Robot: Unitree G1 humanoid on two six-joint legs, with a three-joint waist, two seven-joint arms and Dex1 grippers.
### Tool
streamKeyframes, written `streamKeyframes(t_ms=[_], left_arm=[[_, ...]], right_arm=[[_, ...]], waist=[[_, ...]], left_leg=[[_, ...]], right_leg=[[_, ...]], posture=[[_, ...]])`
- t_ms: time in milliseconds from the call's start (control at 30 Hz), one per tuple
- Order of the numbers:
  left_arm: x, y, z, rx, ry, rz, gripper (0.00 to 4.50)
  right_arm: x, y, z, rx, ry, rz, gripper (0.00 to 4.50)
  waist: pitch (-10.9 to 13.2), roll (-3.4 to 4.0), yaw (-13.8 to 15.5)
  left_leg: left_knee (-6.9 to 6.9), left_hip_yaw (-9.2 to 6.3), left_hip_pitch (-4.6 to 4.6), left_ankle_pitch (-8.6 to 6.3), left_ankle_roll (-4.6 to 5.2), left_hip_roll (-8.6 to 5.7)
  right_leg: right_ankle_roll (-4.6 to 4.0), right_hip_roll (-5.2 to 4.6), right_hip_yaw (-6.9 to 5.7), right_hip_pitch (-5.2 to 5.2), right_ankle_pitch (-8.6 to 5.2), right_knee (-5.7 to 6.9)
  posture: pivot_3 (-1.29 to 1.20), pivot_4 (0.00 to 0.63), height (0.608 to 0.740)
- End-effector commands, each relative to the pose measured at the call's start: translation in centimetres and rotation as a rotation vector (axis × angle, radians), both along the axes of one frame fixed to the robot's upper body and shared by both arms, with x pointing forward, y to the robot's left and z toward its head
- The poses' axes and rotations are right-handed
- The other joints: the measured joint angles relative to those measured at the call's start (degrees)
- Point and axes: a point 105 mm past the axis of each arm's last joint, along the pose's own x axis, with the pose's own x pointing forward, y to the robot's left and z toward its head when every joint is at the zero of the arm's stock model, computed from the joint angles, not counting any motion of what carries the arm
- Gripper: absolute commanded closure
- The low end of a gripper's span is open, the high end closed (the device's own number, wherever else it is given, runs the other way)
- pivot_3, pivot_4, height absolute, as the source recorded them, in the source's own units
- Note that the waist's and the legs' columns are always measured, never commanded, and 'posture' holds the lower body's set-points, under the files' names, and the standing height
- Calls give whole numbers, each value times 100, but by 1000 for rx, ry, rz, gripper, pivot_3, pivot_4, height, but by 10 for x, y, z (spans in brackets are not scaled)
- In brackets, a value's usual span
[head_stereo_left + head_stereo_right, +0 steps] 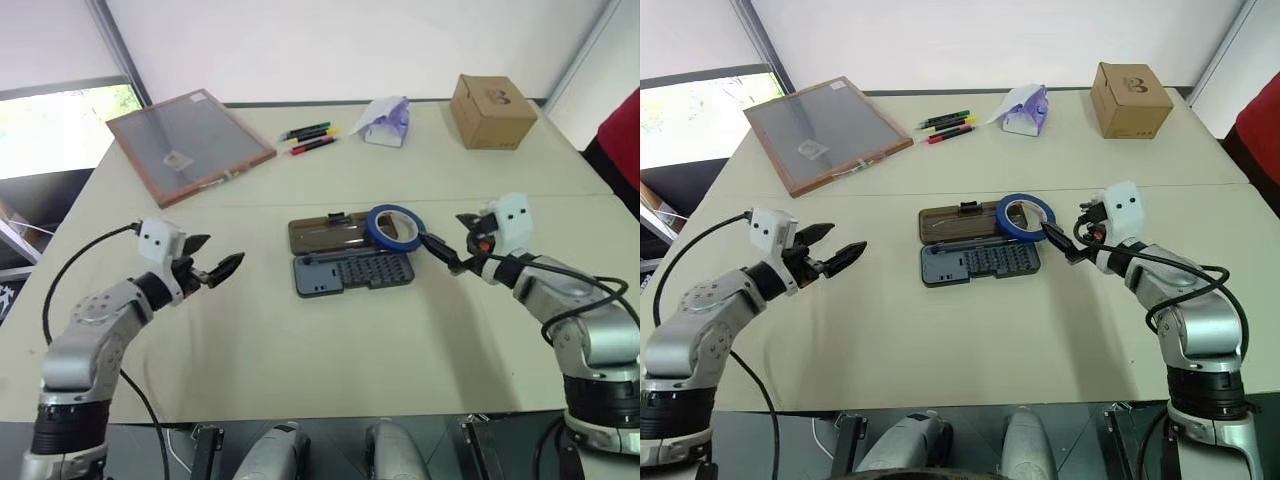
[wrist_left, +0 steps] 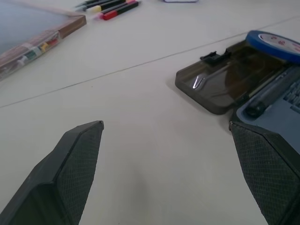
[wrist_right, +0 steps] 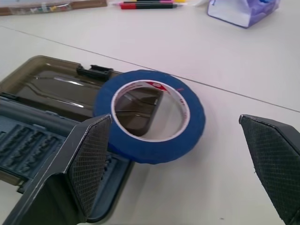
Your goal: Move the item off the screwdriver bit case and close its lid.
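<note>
Both grippers hang over the near part of the pale tabletop [image 1: 300,350], each with its black fingers spread wide and nothing between them. The left gripper [image 1: 213,266] sits well to the left of the screwdriver bit case [image 1: 352,271] and points toward it across bare surface. The right gripper [image 1: 447,252] points in from the other side, its fingertips just beside the blue tape roll [image 1: 396,227] but apart from it; in the right wrist view the roll [image 3: 154,115] lies between and beyond the two fingers.

The case lies open and flat in the middle of the tabletop, the dark grey tray of bits toward the robot and the translucent smoky lid [image 1: 330,233] folded back on the far side, its black latch tab on the far edge. The tape roll rests flat across the right end of the case, mostly on the lid, overlapping the tray's corner and overhanging onto the tabletop.

Farther back lie a brown-framed grey panel [image 1: 188,130], some coloured markers [image 1: 310,138], a purple-and-white packet [image 1: 385,122] and a cardboard box [image 1: 492,110].
</note>
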Motion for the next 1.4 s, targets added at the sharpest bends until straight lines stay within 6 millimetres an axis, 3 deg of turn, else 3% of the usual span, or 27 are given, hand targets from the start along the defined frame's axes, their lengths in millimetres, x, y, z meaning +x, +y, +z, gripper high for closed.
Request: streamKeyframes(t_ms=[33, 300, 733, 900, 1067, 1233, 1400], left_arm=[[-1, 5, 7, 40, -39, -22, 28], [-6, -4, 15, 74, -45, -148, 28], [-4, -8, 19, 71, -47, -187, 28], [1, -15, 28, 94, -57, -255, 28], [1, -27, 44, 96, -65, -353, 28], [1, -37, 57, 92, -114, -368, 28], [0, -31, 48, 76, -116, -307, 28]], right_arm=[[0, -4, 15, -9, -61, -6, 4], [-2, 12, 16, -25, -51, 38, 4], [-2, 26, 19, -49, -45, 69, 4], [-1, 52, 26, -79, -25, 153, 4], [15, 89, 22, -107, 24, 251, 4], [44, 104, 8, -172, 107, 241, 4], [60, 104, -11, -148, 212, 215, 4]], waist=[[0, 0, 1], [2, 3, -1], [4, 4, -1], [5, 4, -6], [8, 1, -37], [15, -5, -53], [15, -5, -129]], left_leg=[[0, 0, 0, 0, 0, 0], [-1, 2, 0, 0, 0, 1], [-1, 3, 0, 0, 0, 1], [-1, 4, 0, 0, 0, 3], [-2, 6, -1, 0, 0, 5], [-1, 7, -2, 0, 0, 3], [-4, 5, -3, 0, 0, 3]], right_leg=[[0, 0, 0, 0, 0, 0], [0, -1, 2, -1, 0, 0], [0, -1, 2, -2, 0, 0], [0, -1, 1, -3, 0, 0], [0, -2, 1, -7, 0, 1], [0, 0, -1, -7, 0, 2], [0, -1, -1, -11, 0, 6]], posture=[[0, 150, 740], [0, 150, 740], [0, 150, 740], [0, 150, 740], [0, 150, 740], [0, 150, 740], [0, 150, 740]])
